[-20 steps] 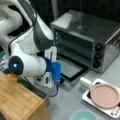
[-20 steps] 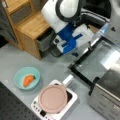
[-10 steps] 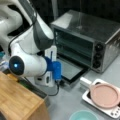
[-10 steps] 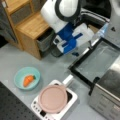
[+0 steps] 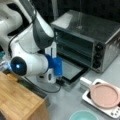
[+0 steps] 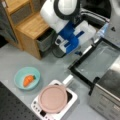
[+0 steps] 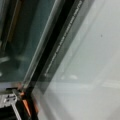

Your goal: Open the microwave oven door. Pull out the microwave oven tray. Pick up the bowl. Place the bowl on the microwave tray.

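With the microwave oven door (image 6: 100, 63) folded flat open and the gripper (image 5: 59, 80), whose spread I cannot tell, low at its handle edge, a careless lift could slam it; the bowl (image 6: 27, 78) waits well apart.

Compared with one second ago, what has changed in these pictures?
Almost nothing. The microwave oven door lies open and flat as before, and the gripper still sits at its front edge in both front views, only slightly higher. The bowl with the carrot and the pink plate kept their places.
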